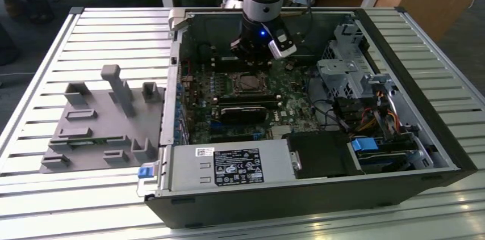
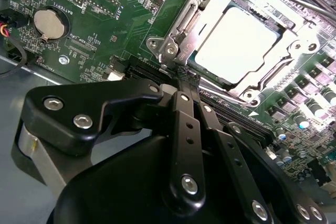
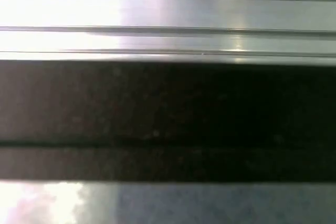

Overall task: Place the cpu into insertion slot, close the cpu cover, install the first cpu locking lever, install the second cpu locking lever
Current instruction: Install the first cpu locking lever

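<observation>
In the second wrist view the cpu (image 2: 236, 38) lies flat in its socket with its pale metal face up. The silvery cpu cover (image 2: 176, 30) is down around it as a frame. A thin locking lever (image 2: 278, 69) runs along the cover's near edge. My gripper (image 2: 181, 80) is shut, its two black fingers (image 2: 186, 129) side by side, the tips at the cover's corner. They pinch nothing there. In the exterior view the gripper (image 1: 254, 58) hangs inside the open computer case just behind the insertion slot (image 1: 246, 83).
Black memory sticks (image 1: 242, 104) lie in front of the socket, and the labelled power supply (image 1: 231, 166) is at the case front. A drive cage (image 1: 348, 75) with cables stands on the exterior view's right. A grey fixture (image 1: 99, 121) sits on the slatted table (image 3: 168, 14). A coin battery (image 2: 48, 23) is on the board.
</observation>
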`<act>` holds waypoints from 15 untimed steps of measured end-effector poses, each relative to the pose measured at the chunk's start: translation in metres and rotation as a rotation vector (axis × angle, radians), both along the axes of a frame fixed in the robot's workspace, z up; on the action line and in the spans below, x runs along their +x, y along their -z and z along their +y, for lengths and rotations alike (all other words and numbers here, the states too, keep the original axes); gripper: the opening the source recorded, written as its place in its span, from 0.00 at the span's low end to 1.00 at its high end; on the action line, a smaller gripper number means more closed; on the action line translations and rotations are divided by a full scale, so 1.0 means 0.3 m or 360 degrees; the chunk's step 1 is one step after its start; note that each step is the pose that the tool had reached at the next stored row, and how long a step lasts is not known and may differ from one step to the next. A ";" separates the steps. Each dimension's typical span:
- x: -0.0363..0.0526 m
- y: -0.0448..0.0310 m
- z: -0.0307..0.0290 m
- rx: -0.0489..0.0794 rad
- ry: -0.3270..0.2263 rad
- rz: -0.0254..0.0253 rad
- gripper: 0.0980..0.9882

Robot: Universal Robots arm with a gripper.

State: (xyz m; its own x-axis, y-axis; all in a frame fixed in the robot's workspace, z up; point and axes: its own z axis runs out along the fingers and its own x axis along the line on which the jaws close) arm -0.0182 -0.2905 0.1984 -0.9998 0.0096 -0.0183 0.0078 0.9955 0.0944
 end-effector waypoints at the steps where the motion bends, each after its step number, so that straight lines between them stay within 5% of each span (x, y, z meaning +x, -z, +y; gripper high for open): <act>1: 0.000 0.000 0.000 0.0000 0.0000 -0.00001 0.01; 15: 0.001 0.001 0.000 -0.0016 0.0000 0.00002 0.01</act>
